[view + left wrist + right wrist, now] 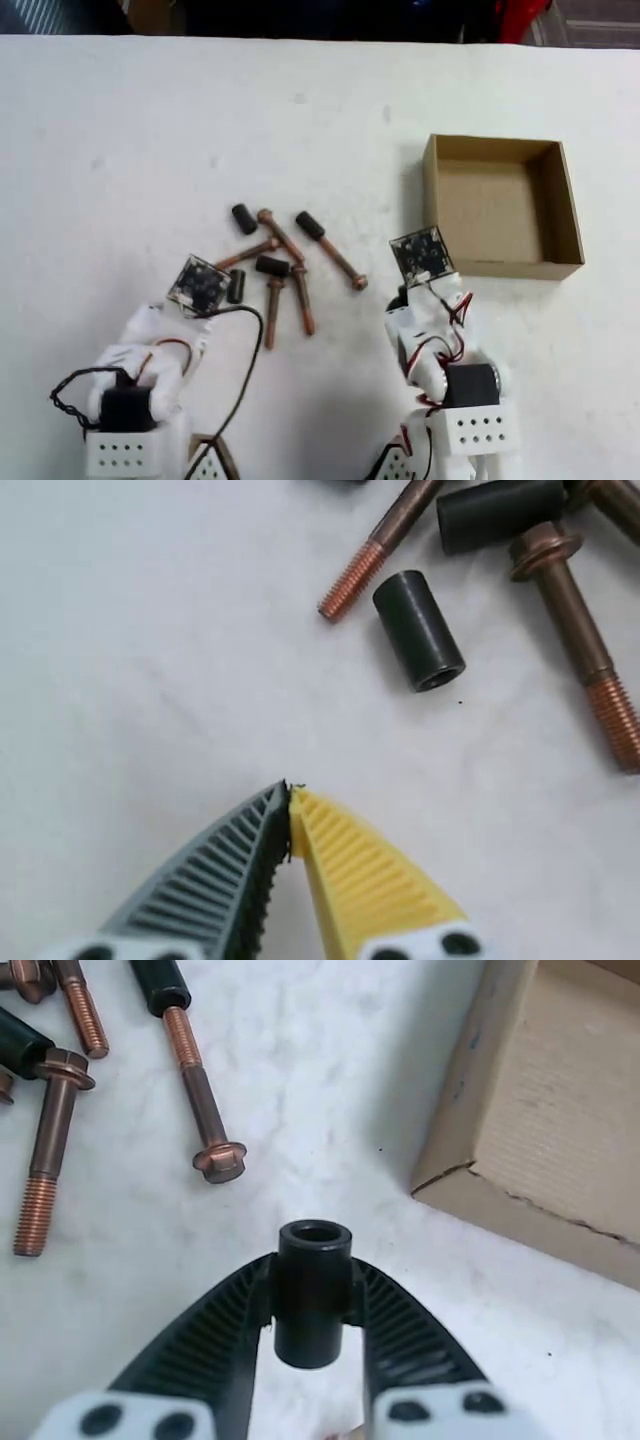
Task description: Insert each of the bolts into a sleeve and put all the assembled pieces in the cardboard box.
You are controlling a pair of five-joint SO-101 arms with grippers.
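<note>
Right pincer (312, 1268) pinches 1 black sleeve (314, 1305), bore showing; left pincer (290, 798) is pressed together, empty. Judged step: mating sleeve and bolt. The next move needs a loose bolt (272, 312), at the sleeve's 9 o'clock, lined up with the bore. Cardboard box (560, 205) edge sits close at 1 o'clock; open desk (150, 120) lies at 11 o'clock.

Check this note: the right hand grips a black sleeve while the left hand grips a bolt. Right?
Not quite. The left wrist view shows the left hand shut on nothing; the bolts lie apart from it. The right hand does grip a black sleeve.
</note>
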